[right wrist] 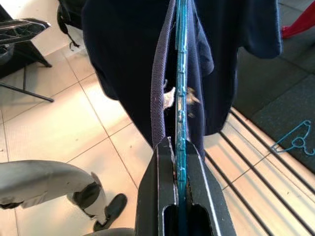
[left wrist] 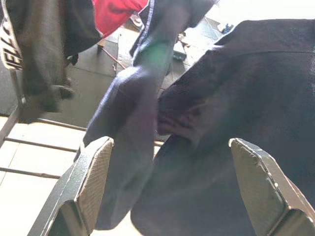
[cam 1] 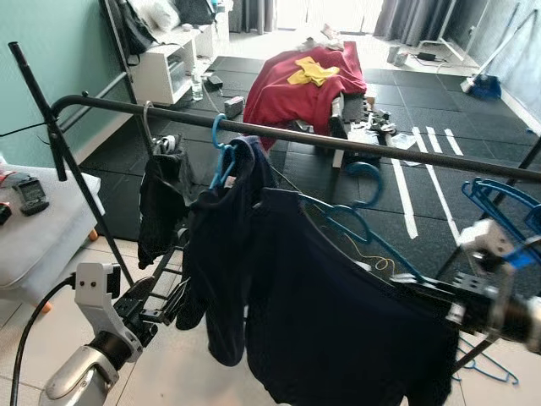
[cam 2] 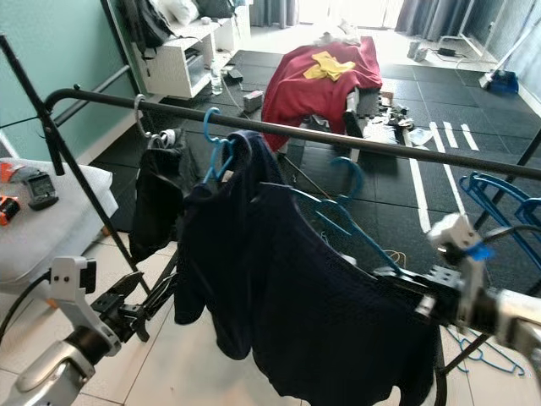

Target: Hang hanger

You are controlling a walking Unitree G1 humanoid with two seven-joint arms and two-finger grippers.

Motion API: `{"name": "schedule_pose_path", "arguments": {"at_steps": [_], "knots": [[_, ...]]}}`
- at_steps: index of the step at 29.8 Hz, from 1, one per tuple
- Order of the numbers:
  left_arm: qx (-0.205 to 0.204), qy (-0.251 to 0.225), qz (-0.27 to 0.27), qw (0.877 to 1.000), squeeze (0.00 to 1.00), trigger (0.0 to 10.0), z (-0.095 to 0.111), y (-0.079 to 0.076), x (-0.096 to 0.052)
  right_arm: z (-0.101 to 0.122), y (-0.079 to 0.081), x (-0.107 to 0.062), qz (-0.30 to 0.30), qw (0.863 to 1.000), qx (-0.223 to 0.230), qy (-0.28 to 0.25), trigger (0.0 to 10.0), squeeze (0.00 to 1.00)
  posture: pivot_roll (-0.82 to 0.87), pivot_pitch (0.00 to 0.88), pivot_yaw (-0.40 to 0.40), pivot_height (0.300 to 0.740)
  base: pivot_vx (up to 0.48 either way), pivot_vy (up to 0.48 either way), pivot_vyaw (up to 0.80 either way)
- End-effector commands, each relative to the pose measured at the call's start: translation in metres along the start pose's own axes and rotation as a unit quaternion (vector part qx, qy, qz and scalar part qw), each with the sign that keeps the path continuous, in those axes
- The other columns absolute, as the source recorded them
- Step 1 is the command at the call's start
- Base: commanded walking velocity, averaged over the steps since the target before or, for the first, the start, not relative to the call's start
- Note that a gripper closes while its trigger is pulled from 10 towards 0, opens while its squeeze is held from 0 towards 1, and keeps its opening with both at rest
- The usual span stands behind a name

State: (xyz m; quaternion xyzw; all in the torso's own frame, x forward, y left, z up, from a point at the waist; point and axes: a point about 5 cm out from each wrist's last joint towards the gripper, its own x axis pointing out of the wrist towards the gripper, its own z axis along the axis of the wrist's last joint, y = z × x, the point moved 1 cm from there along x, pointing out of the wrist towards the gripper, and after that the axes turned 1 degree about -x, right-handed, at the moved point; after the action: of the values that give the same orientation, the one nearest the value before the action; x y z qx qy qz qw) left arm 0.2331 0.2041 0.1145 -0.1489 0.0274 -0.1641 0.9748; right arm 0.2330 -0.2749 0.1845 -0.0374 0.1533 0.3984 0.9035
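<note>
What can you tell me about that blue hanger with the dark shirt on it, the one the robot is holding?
The blue hanger looks like thin teal plastic, with a curled hook at its top that hangs just below the black rail, not yet over it. It sits tilted, sloping down toward the robot's right. A dark navy shirt drapes from it. The right gripper is shut on its lower arm, whose edge shows small notches.

Home, lived-in room used for laundry. Black rail (cam 1: pixel 338 139) of a clothes rack carries dark garments (cam 1: pixel 338 313) on hangers (cam 1: pixel 221 156). Pale tile floor (cam 1: pixel 169 364) near, black mat flooring (cam 1: pixel 279 80) beyond. Red cloth (cam 1: pixel 304 89) with a yellow piece (cam 1: pixel 311 71) draped over low furniture. White shelf unit (cam 1: pixel 173 63) by a teal wall (cam 1: pixel 51 51). Curtains (cam 1: pixel 414 17) at the far, bright window.
</note>
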Motion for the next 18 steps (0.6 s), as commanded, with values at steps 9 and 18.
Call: {"name": "schedule_pose_path", "arguments": {"at_steps": [9,18], "knots": [[-0.006,0.010,-0.030,0.999,0.00,10.0,-0.001,-0.003,-0.004,0.020,0.024,-0.008,0.091,0.996,-0.016,-0.001,0.0,0.00,-0.16,0.071,0.003,0.740,-0.324,0.000,0.00],[-0.002,0.003,-0.049,0.999,0.00,10.0,0.004,-0.006,-0.003,0.019,0.036,0.006,0.136,0.990,-0.027,0.023,0.0,0.00,-0.16,0.062,-0.006,0.740,-0.303,0.000,0.00]]}}
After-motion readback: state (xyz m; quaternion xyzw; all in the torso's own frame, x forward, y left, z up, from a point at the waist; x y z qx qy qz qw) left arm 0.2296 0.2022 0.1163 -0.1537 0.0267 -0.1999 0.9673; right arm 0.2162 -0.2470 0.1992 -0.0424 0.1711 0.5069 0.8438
